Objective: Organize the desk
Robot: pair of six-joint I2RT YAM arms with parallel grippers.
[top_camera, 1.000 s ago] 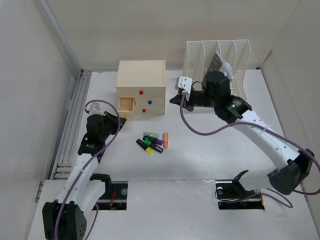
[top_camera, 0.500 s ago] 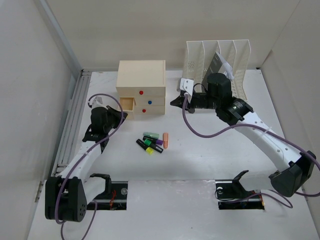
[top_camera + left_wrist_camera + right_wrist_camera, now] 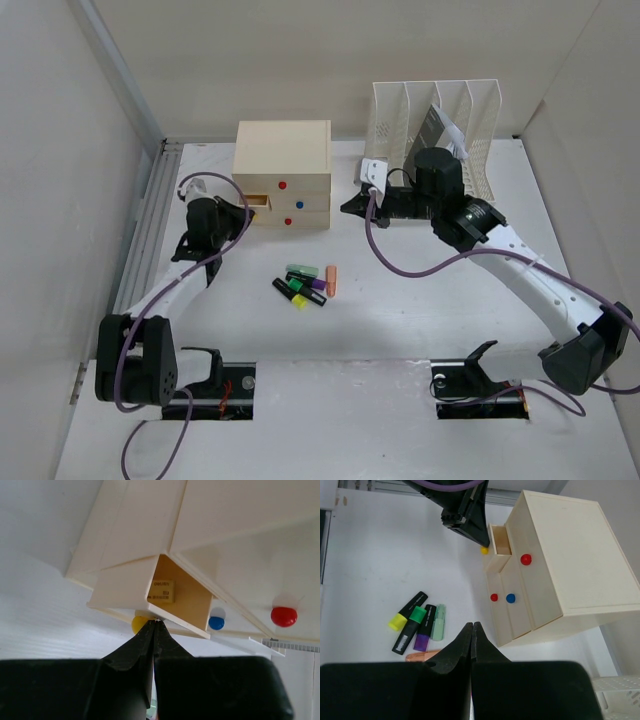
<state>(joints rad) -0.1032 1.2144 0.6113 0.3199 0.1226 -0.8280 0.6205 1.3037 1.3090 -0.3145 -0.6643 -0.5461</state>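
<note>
The desk [image 3: 400,320] is a white tabletop. At its back stands a beige drawer box [image 3: 283,160]. The box's left drawer [image 3: 175,592] is partly out, with a small carton [image 3: 161,591] inside. My left gripper [image 3: 155,622] is shut, its tips pressed on the drawer front beside the yellow knob [image 3: 139,625]. From above the left gripper [image 3: 243,212] sits at the box's left front. My right gripper [image 3: 350,203] is shut and empty, hovering right of the box. Several highlighters [image 3: 305,285] lie in front of the box. In the right wrist view the right gripper [image 3: 472,625] hangs off to the side of the highlighters [image 3: 420,625].
A white slotted file rack [image 3: 440,120] with papers stands at the back right, behind the right arm. An aluminium rail [image 3: 140,250] runs along the left side. Two cutouts [image 3: 225,390] [image 3: 480,392] lie at the near edge. Red [image 3: 284,616] and blue [image 3: 216,623] knobs mark other drawers.
My left gripper moved forward to the box and the yellow-knob drawer now sticks out less. The right arm has barely shifted.
</note>
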